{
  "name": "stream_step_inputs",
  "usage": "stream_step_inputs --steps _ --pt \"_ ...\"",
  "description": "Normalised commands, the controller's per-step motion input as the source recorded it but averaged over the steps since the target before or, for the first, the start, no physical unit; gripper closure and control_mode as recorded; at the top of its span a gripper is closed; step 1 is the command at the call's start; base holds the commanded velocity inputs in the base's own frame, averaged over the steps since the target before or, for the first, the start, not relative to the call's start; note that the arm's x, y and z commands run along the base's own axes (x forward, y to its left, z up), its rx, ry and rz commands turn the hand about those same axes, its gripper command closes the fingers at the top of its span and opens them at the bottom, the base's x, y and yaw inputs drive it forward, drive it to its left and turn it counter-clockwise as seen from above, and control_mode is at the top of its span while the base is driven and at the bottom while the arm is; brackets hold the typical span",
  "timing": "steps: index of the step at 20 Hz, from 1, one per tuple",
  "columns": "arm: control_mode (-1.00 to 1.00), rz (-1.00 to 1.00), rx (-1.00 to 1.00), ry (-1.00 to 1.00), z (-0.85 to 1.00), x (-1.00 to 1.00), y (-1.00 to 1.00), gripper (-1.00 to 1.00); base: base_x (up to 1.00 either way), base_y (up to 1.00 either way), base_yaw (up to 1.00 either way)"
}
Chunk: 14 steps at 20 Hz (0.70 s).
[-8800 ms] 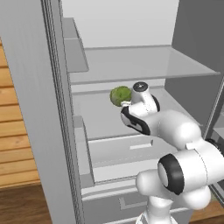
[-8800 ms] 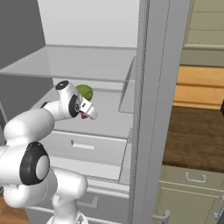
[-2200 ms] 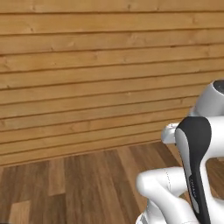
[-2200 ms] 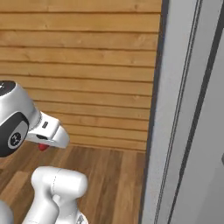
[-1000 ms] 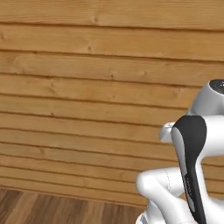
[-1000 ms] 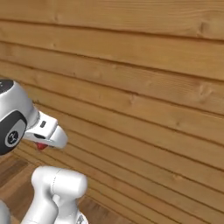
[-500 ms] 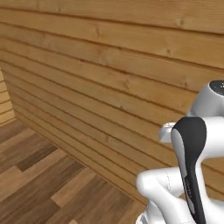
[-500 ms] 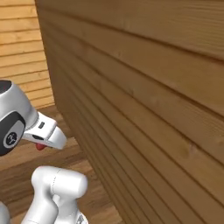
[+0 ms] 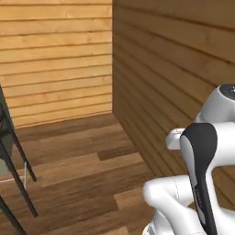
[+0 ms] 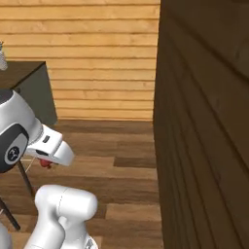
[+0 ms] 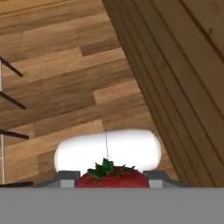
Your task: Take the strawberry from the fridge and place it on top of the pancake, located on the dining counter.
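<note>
Gripper (image 11: 111, 177) is clamped on the strawberry (image 11: 112, 176): in the hand view the red berry with its green leafy top sits at the bottom centre, between the two grey finger mounts. In the right base view the strawberry (image 10: 45, 163) shows as a small red spot under the white wrist, at the left, held above the wood floor (image 10: 126, 160). Dark plank wall (image 10: 204, 126) runs close along the right; a lighter plank wall (image 9: 55, 59) stands at the far end. Thin dark legs (image 9: 18, 183) stand on the floor, left in the left base view.
</note>
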Motion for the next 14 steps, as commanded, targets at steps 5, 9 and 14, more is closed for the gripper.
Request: stream_step_inputs --steps 5,9,14 --pt "1.00 0.00 0.00 0.00 0.00 0.00 0.00 1.00 0.69 -0.02 0.91" --pt "1.00 0.00 0.00 0.00 0.00 0.00 0.00 1.00 0.71 -0.06 0.92" --pt "1.00 0.00 0.00 0.00 0.00 0.00 0.00 1.00 0.67 -0.01 0.92"
